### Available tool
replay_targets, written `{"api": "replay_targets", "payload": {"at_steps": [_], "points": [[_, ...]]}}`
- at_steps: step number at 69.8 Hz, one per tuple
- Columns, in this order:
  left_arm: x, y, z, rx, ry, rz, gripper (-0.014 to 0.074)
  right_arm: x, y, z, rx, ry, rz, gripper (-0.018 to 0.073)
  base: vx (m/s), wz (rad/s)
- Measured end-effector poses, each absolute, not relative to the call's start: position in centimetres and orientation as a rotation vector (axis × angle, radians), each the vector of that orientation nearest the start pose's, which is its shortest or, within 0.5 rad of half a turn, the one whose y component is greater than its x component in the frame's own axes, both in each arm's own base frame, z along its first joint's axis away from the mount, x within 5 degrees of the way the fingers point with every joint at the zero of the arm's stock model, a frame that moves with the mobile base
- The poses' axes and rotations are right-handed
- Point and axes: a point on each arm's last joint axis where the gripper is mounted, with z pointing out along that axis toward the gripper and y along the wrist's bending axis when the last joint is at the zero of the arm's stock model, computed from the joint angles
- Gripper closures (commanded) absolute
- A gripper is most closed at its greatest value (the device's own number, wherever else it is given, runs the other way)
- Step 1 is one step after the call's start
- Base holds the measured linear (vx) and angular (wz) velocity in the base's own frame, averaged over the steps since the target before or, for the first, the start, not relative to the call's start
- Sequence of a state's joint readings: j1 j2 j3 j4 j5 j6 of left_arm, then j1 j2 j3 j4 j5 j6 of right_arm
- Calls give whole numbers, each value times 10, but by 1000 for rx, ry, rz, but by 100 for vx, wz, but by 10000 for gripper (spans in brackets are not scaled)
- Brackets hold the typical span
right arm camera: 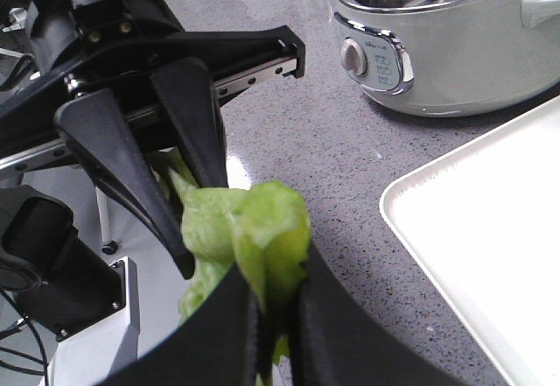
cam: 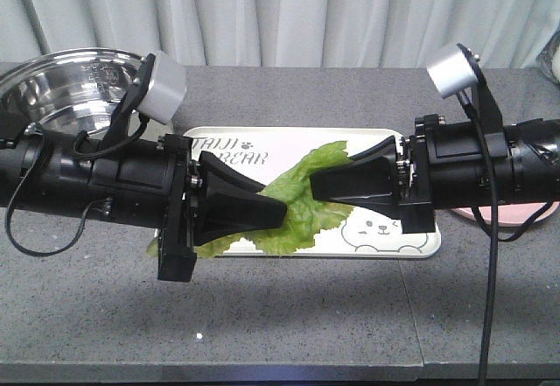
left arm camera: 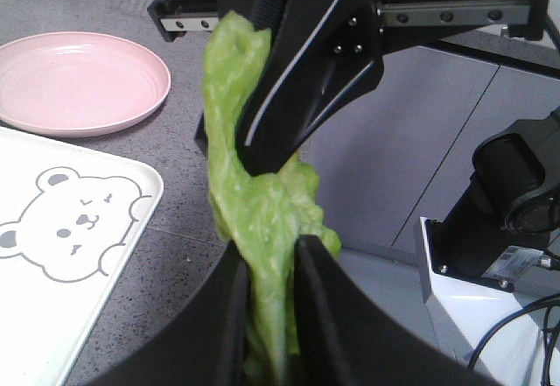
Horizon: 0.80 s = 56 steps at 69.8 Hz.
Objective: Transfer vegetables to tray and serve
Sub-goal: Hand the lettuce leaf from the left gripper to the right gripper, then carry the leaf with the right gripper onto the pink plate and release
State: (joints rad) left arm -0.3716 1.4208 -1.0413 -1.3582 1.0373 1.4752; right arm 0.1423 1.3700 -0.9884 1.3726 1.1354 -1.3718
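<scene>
Tray (cam: 297, 145) lay flat mid-counter (cam: 262, 316), long side parallel to the front edge. Cooker pot (cam: 70, 75) stood at the back left corner, behind and left of the tray. Plate (left arm camera: 79, 80) lay right of the tray, near but apart. Lettuce leaf (cam: 306, 202) hung clear of the surface on the tray's near side, toward the front edge. Left gripper (cam: 284, 213) pinched its left end, right gripper (cam: 317, 185) its right end.

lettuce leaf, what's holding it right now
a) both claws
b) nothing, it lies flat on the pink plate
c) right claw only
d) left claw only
a: the left claw and the right claw are each shut on the lettuce leaf, and both wrist views show the leaf pinched between the fingers.
</scene>
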Motion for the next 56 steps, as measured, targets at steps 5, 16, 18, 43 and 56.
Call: {"api": "replay_targets", "payload": {"at_steps": [5,16,18,43,56], "points": [[235,-174,328,1183,1703,-1123,500,246,117,329,-934,1821,1150,569,0,0],[236,-174,327,1172,1707,-1108,384,246,117,329,-932,1821,1149,569,0,0],[237,-173,327,1171,1708,-1106,350,246,117,329,-932,1821,1148,569,0,0],[237,-173,327,1164,1710,-1104,-1,247,117,329,-920,1829,1138,566,0,0],[242,-171,323,1168,1744,-1008,7,253,111,326,-922,1953,995,565,0,0]]}}
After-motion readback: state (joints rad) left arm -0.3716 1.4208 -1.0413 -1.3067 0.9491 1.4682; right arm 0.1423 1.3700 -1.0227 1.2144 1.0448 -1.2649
